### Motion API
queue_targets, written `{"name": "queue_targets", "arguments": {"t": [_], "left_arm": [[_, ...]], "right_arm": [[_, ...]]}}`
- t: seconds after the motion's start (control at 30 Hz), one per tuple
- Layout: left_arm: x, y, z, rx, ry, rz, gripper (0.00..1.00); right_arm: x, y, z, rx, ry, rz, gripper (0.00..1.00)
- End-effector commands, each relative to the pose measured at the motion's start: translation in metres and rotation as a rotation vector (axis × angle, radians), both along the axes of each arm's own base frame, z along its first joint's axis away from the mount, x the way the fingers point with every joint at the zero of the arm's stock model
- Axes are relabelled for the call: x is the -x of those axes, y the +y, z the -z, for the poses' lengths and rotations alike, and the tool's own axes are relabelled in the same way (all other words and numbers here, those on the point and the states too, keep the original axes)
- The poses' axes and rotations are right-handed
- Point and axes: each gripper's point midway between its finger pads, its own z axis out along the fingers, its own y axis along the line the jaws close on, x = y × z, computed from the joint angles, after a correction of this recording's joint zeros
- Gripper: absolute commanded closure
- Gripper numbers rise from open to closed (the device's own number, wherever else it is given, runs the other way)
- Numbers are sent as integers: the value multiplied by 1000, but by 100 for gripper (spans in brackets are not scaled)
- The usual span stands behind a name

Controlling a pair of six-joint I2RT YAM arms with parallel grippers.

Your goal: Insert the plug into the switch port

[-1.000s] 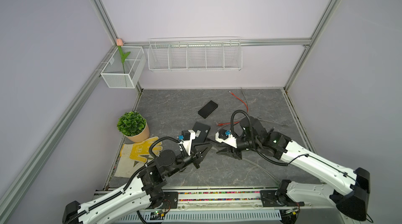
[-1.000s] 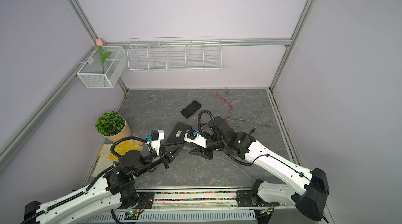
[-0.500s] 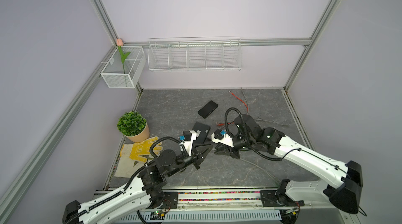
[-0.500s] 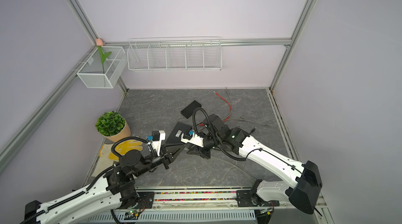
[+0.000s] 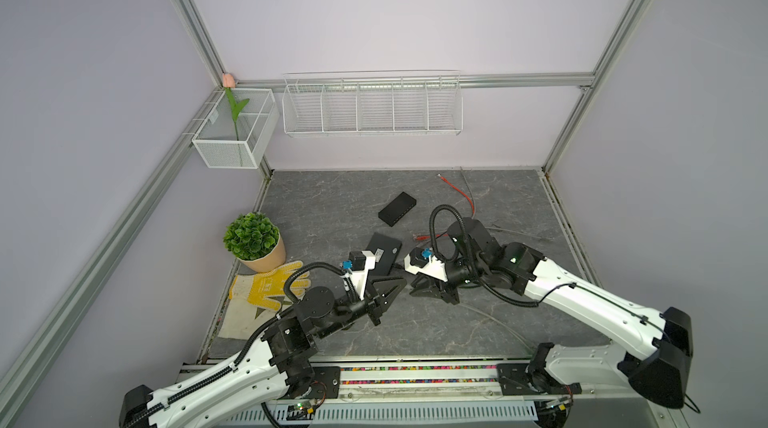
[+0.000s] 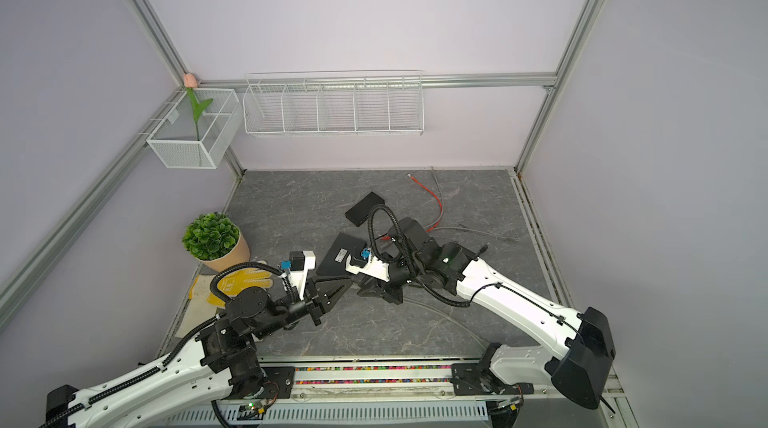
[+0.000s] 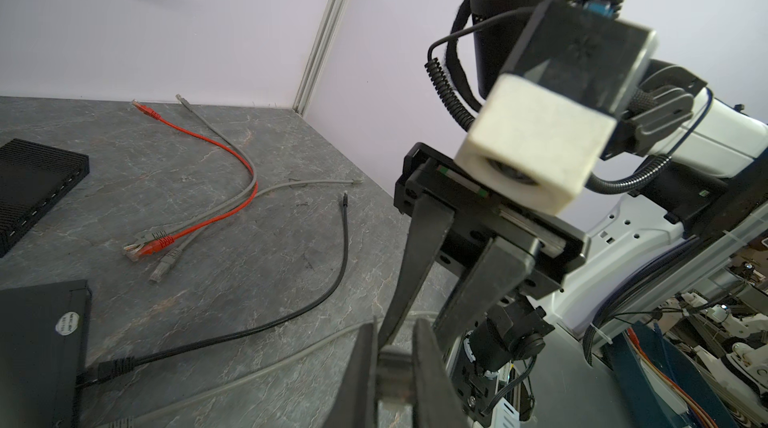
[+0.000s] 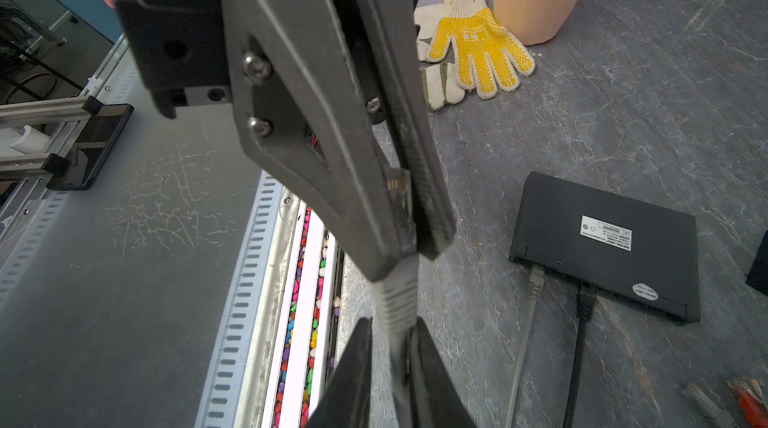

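Clear-plastic plug (image 8: 397, 189) on a grey ribbed-boot cable (image 8: 395, 301) was held in the air over the near middle of the grey stone-patterned tabletop (image 5: 332, 206), pinched between the closed jaws of the left gripper (image 8: 409, 253). Just behind the boot, the same cable was clamped by the narrow-set jaws of the right gripper (image 8: 397, 361). Just beyond the meeting grippers lay the flat black network switch (image 5: 384, 251), its port edge already occupied by a grey lead (image 8: 534, 284) and a black lead (image 8: 584, 305). A mid-air regrasp was judged to be in hand, with insertion not yet begun. Next, one grip would need to be released, the plug's nose exposed and levelled, and a free port lined up squarely. Farther off, a second black box (image 5: 397, 208) was seen.
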Motion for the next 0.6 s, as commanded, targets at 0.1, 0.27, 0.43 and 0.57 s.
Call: {"name": "queue_targets", "arguments": {"t": [0.1, 0.27, 0.43, 0.57], "left_arm": [[5, 1, -3, 3, -21, 20, 98], [6, 0, -1, 1, -20, 27, 98], [6, -1, -1, -1, -19, 31, 98], [5, 1, -2, 1, -26, 21, 90]], "right_arm": [[4, -4, -11, -47, -21, -25, 81], [6, -3, -13, -57, -13, -36, 86], [5, -1, -11, -53, -2, -41, 93], [-2, -1, -7, -32, -14, -3, 93]]}}
